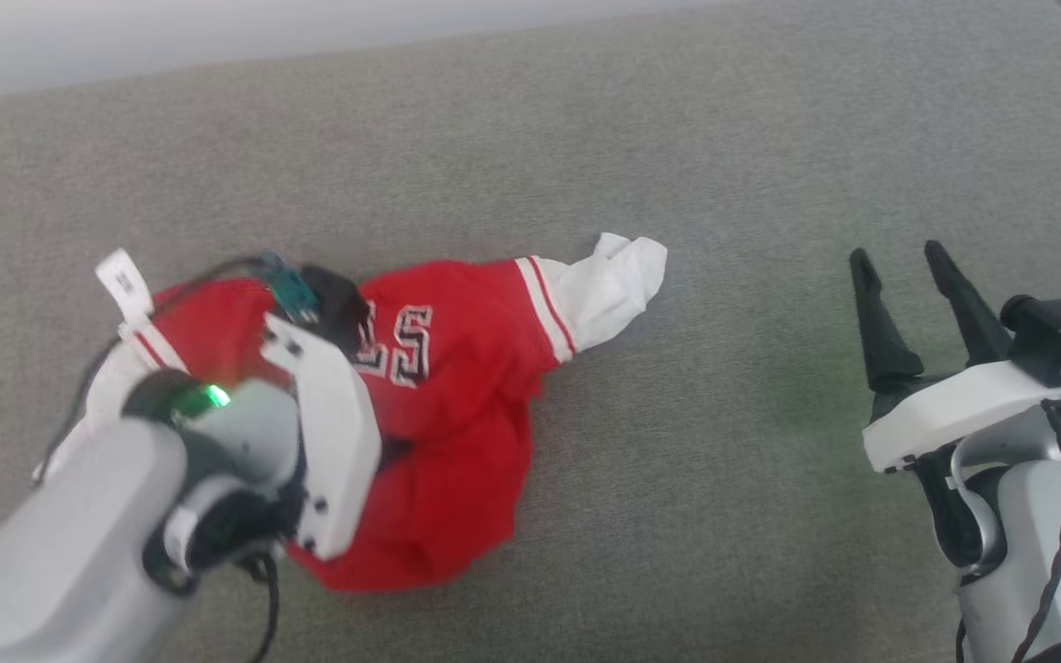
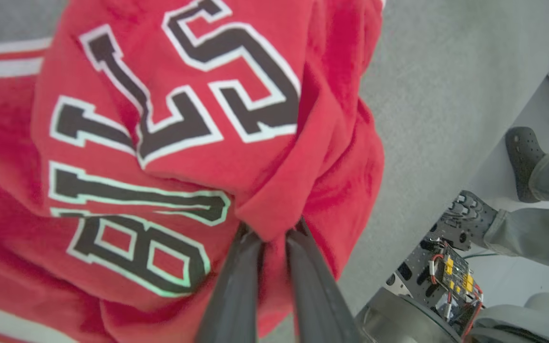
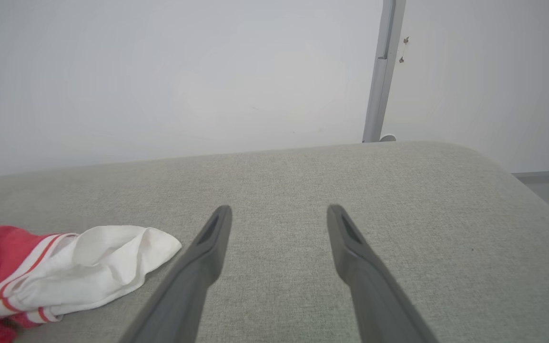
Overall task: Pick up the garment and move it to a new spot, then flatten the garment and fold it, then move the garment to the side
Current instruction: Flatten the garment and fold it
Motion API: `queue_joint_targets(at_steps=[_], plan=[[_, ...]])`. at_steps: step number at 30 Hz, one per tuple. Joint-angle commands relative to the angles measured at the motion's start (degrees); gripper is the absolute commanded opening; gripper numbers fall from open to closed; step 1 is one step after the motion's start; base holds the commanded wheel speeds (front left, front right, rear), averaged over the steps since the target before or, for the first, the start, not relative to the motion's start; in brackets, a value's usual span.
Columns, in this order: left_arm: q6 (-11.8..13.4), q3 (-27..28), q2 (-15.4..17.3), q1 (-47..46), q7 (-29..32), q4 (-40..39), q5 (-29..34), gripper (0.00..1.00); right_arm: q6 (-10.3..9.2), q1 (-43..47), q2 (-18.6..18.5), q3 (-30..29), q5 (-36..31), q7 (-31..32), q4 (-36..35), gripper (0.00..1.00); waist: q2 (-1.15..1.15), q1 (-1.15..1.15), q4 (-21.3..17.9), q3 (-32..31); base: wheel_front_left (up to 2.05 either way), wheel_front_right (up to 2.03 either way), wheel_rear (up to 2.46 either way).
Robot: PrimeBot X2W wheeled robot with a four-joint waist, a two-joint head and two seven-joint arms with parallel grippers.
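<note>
Pickup starting: garment (image 1: pixel 457 368) gripped, not yet lifted.
Left claw (image 2: pixel 272 231) pinches a red fold of the crumpled garment on the table's (image 1: pixel 678 138) left; right claw (image 1: pixel 899 267) waits wide open. Moving, flattening and folding are all left.

Free to pass over bare grey bench (image 1: pixel 724 414) between shirt (image 1: pixel 457 387) and right end effector (image 1: pixel 908 267), also beyond shirt to far edge; blocked at left by left arm (image 1: pixel 79 516).

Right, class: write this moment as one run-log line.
phase: pick-up | left gripper: closed on red jersey fold | right gripper: open, empty | surface: grey fabric surface
</note>
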Motion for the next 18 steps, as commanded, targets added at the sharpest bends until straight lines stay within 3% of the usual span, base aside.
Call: queue_joint_targets(at_steps=[1,5,10,11,14,15,18], plan=[[0.26,-0.06,0.26,0.66,0.18,-0.57,-0.1,0.0,0.0,0.2,0.08,0.09,-0.38,-0.03,-0.32,1.0,0.0,0.0,0.22,0.13,0.0,0.0,0.0],[1.46,-1.69,1.07,4.4,0.59,-5.38,0.89,0.0,0.0,0.25,0.29,0.01,-0.43,0.34,-0.76,1.0,0.0,0.0,0.75,0.77,0.0,0.0,0.0],[0.98,-3.6,1.94,7.78,-1.44,-5.74,2.95,0.0,0.0,-0.36,0.61,0.28,-0.54,0.59,-0.81,1.0,0.0,0.0,0.92,1.66,0.0,0.0,0.0],[0.7,-3.8,1.9,8.08,-2.3,-5.31,3.48,0.17,0.0,-0.51,0.57,0.35,-0.49,0.55,-0.79,1.0,0.0,0.0,0.91,1.86,0.0,0.0,0.0],[0.31,-4.08,1.45,9.18,-4.23,-3.02,4.21,0.48,0.0,-0.79,0.46,0.59,-0.29,0.52,-0.46,1.0,0.0,0.0,0.87,2.13,0.0,0.0,0.0],[-0.01,-4.1,1.25,9.24,-4.89,-2.37,4.36,1.0,0.0,-0.86,0.46,0.65,-0.24,0.51,-0.42,1.0,0.0,0.0,0.86,2.14,0.0,0.0,0.0],[-0.21,-3.5,0.67,9.12,-6.56,-0.44,4.15,1.0,0.0,-0.92,0.3,0.59,-0.19,0.6,-0.28,1.0,0.0,0.0,0.96,1.93,0.0,0.0,0.0]])
